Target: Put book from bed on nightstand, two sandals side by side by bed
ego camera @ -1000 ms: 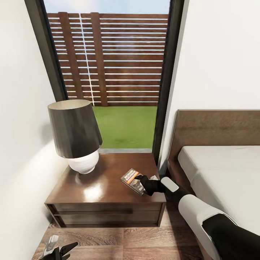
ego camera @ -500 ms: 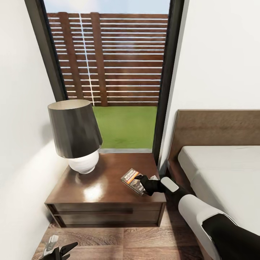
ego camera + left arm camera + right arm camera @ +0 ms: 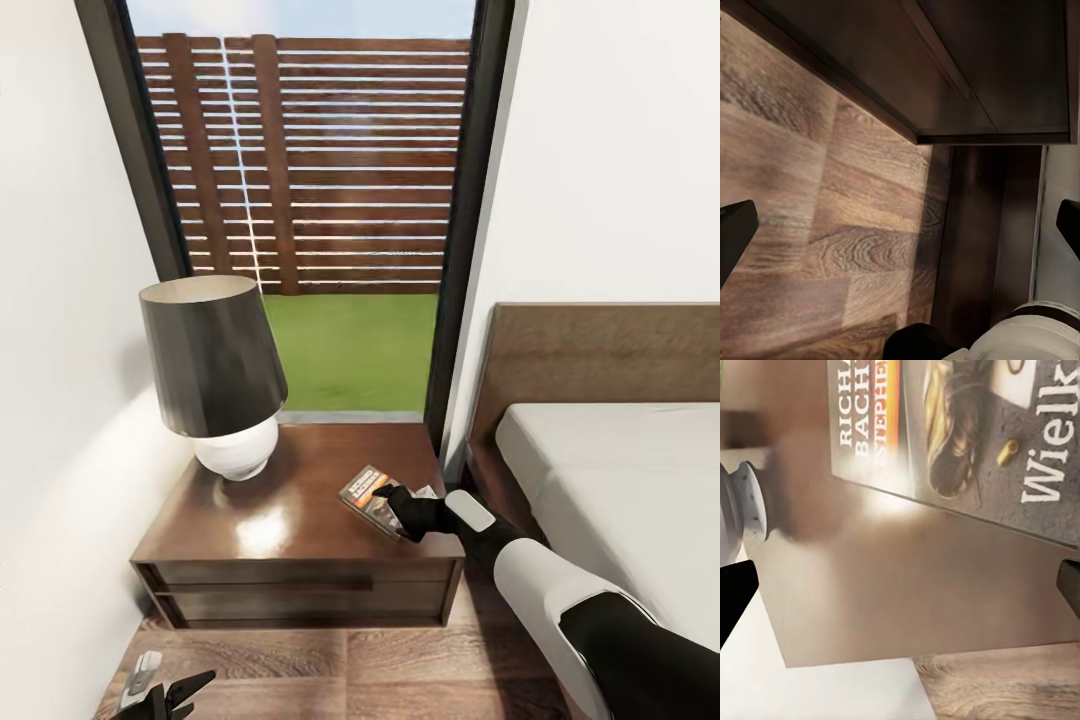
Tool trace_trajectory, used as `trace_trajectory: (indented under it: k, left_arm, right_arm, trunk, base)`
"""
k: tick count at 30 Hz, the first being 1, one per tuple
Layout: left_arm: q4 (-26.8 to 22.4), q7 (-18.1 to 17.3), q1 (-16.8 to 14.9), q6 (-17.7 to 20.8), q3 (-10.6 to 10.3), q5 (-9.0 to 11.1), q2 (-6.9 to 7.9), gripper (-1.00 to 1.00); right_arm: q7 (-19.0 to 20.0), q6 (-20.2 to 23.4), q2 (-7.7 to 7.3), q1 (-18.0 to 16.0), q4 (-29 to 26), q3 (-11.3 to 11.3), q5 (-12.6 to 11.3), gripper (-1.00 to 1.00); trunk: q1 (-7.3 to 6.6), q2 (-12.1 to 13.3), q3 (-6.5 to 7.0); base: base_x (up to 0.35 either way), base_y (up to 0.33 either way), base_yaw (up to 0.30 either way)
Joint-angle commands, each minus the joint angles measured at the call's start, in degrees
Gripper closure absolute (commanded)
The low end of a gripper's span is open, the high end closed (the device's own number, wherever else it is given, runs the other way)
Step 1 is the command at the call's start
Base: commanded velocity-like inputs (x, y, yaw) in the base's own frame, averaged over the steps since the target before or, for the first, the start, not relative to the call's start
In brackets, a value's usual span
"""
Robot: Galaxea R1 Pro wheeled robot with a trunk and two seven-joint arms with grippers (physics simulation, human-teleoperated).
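Observation:
The book [image 3: 368, 497] lies flat on the right part of the dark brown nightstand [image 3: 270, 515], cover up, with its orange band and white title showing. My right gripper [image 3: 393, 506] hovers at the book's near edge. In the right wrist view the book [image 3: 967, 435] rests on the glossy top beyond my two fingertips, which stand wide apart and open with nothing between them. My left gripper [image 3: 160, 690] hangs low over the wooden floor in front of the nightstand, open and empty. The bed [image 3: 620, 470] stands to the right. The sandals are out of view.
A lamp [image 3: 215, 370] with a dark shade and white base takes the nightstand's left half. A tall window [image 3: 320, 200] sits behind, a white wall close on the left. The left wrist view looks at floor planks [image 3: 810, 225] and the nightstand's front [image 3: 945, 67].
The head view has shifted slightly, so the lamp and nightstand sit a little further right in the picture. Book and both arms keep their places.

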Motion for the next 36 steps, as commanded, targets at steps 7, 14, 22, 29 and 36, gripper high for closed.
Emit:
trace_trajectory:
  k: [7,14,22,29,36]
  left_arm:
    - [0.0,-0.1,0.0,0.5,0.1,0.1,0.06,-1.0]
    - [0.0,-0.1,0.0,0.5,0.1,0.1,0.08,-1.0]
    - [0.0,-0.1,0.0,0.5,0.1,0.1,0.15,-1.0]
    - [0.0,-0.1,0.0,0.5,0.1,0.1,0.21,-1.0]
    - [0.0,-0.1,0.0,0.5,0.1,0.1,0.25,-1.0]
  right_arm:
    - [-0.3,-0.1,-0.03,0.0,-0.1,0.2,-0.6,-1.0]
    - [-0.2,-0.2,-0.02,0.0,-0.1,-1.6,-1.8,-1.0]
    - [-0.1,-0.3,-0.01,0.0,-0.1,-2.7,-2.4,-1.0]
    - [0.0,-0.3,-0.02,0.0,-0.1,-3.0,-2.5,-1.0]
    - [0.0,-0.2,-0.03,0.0,-0.1,-3.1,-2.6,-1.0]
  trunk:
    - [-0.02,0.0,-0.05]
    - [-0.02,0.0,-0.05]
    - [-0.02,0.0,-0.05]
    - [-0.02,0.0,-0.05]
    - [-0.02,0.0,-0.05]
  base:
    - [-0.044,0.007,0.0]
    - [-0.011,0.002,0.0]
    - [-0.002,0.0,0.0]
    - [0.0,0.0,0.0]
    - [0.0,0.0,0.0]
